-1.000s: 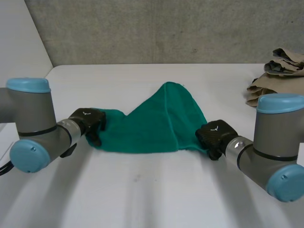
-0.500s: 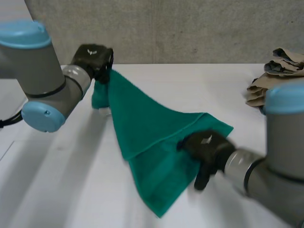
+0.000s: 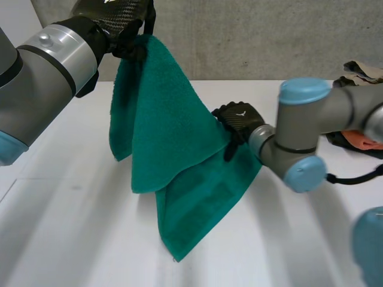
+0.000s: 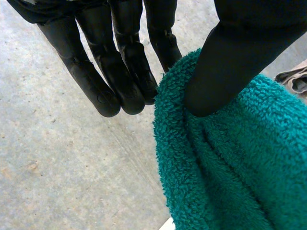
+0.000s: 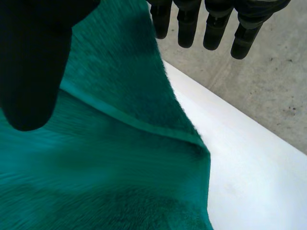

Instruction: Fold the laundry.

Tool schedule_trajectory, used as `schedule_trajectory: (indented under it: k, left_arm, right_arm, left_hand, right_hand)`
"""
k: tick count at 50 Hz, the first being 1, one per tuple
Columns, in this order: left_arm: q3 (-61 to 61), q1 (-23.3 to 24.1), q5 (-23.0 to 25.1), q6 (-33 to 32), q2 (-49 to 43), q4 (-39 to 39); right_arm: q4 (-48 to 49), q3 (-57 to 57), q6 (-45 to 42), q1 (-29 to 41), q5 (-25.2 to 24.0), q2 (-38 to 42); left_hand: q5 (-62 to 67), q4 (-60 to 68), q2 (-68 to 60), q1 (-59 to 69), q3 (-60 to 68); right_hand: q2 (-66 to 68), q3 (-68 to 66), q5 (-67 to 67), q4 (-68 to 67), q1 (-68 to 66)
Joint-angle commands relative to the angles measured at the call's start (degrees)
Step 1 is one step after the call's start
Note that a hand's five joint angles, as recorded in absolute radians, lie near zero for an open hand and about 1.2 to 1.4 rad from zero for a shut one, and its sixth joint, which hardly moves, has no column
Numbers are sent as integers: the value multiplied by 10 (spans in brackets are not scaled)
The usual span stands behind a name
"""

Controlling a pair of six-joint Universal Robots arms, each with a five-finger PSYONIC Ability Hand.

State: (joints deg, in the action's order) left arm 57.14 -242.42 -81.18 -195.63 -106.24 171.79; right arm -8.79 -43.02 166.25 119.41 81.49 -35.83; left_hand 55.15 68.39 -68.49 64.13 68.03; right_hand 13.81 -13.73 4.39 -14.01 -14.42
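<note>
A green towel [image 3: 161, 131] hangs from my left hand [image 3: 116, 18], which is raised high at the back left; its lower end rests on the white table [image 3: 299, 239]. In the left wrist view the thumb presses a bunched top corner of the towel [image 4: 230, 167] against the fingers [image 4: 124, 72], so the hand is shut on it. My right hand [image 3: 236, 116] is at the towel's right edge, about halfway down. Its fingers [image 5: 216, 24] are straight and stand apart from the thumb [image 5: 33, 62], open, with the towel [image 5: 96, 167] hanging beside the palm, not pinched.
A pile of beige and grey clothes [image 3: 359, 78] lies at the table's back right, with an orange piece [image 3: 362, 136] behind my right arm. A concrete wall runs along the table's far edge.
My left hand has closed on the towel's corner and lifted it from the table to high at the back left. My right hand has let go, opened and moved back to the hanging edge.
</note>
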Motion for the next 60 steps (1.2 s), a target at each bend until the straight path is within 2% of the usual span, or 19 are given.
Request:
schedule_trajectory:
  k: [1,4,5,9,12,18,21,24,25,30,36,41,43,46,47,48,52,59,60]
  left_arm:
    - [-14,-14,13,1,-12,11]
    - [-30,-23,13,1,-21,17]
    - [-47,-28,10,0,-28,21]
    - [-102,-43,-8,2,-51,29]
    - [-135,-47,-26,7,-64,26]
    - [-137,-50,-48,31,-74,12]
    - [-85,-51,-44,29,-67,4]
    - [-36,-52,-39,18,-66,-1]
    - [-4,-53,-36,7,-67,-1]
    - [99,-52,-22,-42,-95,2]
    - [127,-52,-21,-74,-155,4]
    - [125,-45,-18,-75,-194,-3]
    - [125,-42,-17,-74,-196,-6]
    - [124,-42,-14,-70,-186,-6]
    - [125,-43,-13,-66,-180,-7]
    - [127,-45,-13,-63,-171,-8]
    - [142,-55,-20,-51,-140,-9]
    - [203,-102,-36,-33,-76,-2]
    - [219,-121,-34,-27,-59,1]
  right_arm:
    - [4,197,43,17,66,132]
    - [7,251,37,14,85,135]
    - [9,277,30,7,105,128]
    - [39,300,0,-22,143,71]
    - [70,285,-13,-37,139,22]
    - [67,119,-23,-64,75,-123]
    - [39,-42,-28,-84,28,-215]
    - [24,-139,-39,-91,0,-258]
    - [15,-205,-53,-94,-18,-277]
    - [-14,-395,-133,-95,-59,-314]
    - [-32,-514,-213,-91,-64,-318]
    - [-62,-556,-254,-83,-54,-338]
    - [-77,-558,-258,-85,-49,-349]
    - [-93,-552,-252,-89,-51,-375]
    - [-94,-548,-249,-90,-52,-381]
    - [-93,-540,-243,-92,-54,-390]
    - [-83,-506,-223,-91,-54,-397]
    - [-68,-424,-193,-69,-56,-366]
    - [-67,-401,-193,-59,-56,-351]
  left_hand:
    - [148,116,-115,159,120]
    - [148,116,-115,159,120]
    - [148,116,-115,159,120]
    - [148,116,-115,159,120]
    - [148,116,-115,159,120]
    - [148,116,-115,159,120]
    - [148,116,-115,159,120]
    - [148,116,-115,159,120]
    - [148,116,-115,159,120]
    - [148,116,-115,159,120]
    - [148,116,-115,159,120]
    - [-12,-45,46,-2,-41]
    - [-26,-59,60,-16,-55]
    - [-117,-149,150,-106,-145]
    - [-222,-254,255,-212,-251]
    - [-328,-360,361,-318,-357]
    - [-529,-561,562,-518,-558]
    - [-552,-584,585,-541,-580]
    - [-552,-584,585,-541,-580]
  right_hand:
    - [660,-661,654,-658,-654]
    - [662,-663,656,-660,-656]
    - [662,-663,656,-660,-656]
    - [662,-663,656,-660,-656]
    - [662,-663,656,-660,-656]
    - [662,-663,656,-660,-656]
    - [662,-663,656,-660,-656]
    - [662,-663,656,-660,-656]
    - [662,-663,656,-660,-656]
    - [662,-663,656,-660,-656]
    - [662,-663,656,-660,-656]
    - [662,-663,656,-660,-656]
    - [662,-663,656,-660,-656]
    - [660,-661,654,-658,-654]
    - [533,-534,528,-531,-527]
    - [339,-340,333,-337,-333]
    - [95,-96,90,-93,-89]
    - [95,-96,89,-93,-89]
    - [95,-96,89,-93,-89]
